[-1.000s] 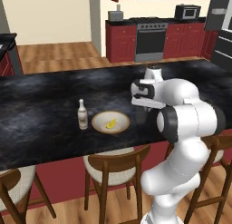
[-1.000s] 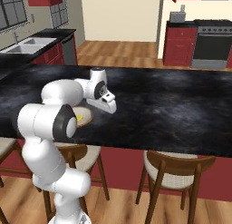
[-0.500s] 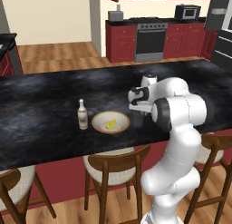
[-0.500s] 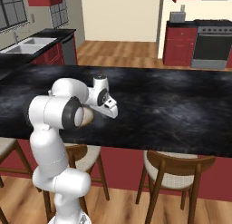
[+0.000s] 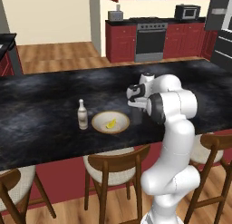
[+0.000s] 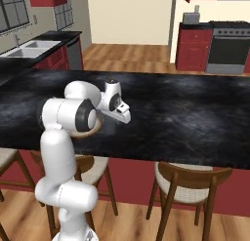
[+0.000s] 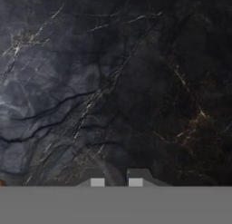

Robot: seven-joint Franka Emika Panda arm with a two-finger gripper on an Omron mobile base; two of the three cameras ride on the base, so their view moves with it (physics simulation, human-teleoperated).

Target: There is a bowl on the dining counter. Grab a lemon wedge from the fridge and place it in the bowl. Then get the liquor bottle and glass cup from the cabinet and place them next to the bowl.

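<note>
On the dining counter [image 5: 41, 109] the bowl [image 5: 102, 126] holds the lemon wedge [image 5: 111, 124]. The liquor bottle [image 5: 82, 114] stands upright just left of the bowl. Right of the bowl a dark see-through glass cup [image 5: 137, 117] stands on the slab. My gripper [image 5: 137, 110] points down onto its top. In the hand view the fingertips [image 7: 97, 182] stand close together, and a faint pale glass edge rises between them over the marbled stone. In the right base view my gripper [image 6: 126, 120] hangs low over the counter [image 6: 195, 113], and my arm hides the bowl.
Wooden stools [image 5: 113, 173] stand along the counter's near side, with another stool [image 6: 188, 184] at the right. Red kitchen units and a stove [image 5: 149, 37] line the far wall. A sink [image 6: 24, 50] is at the far left.
My hand has swung left and down toward the counter, ending just right of the bowl with the glass cup under it. Bowl and bottle have not moved.
</note>
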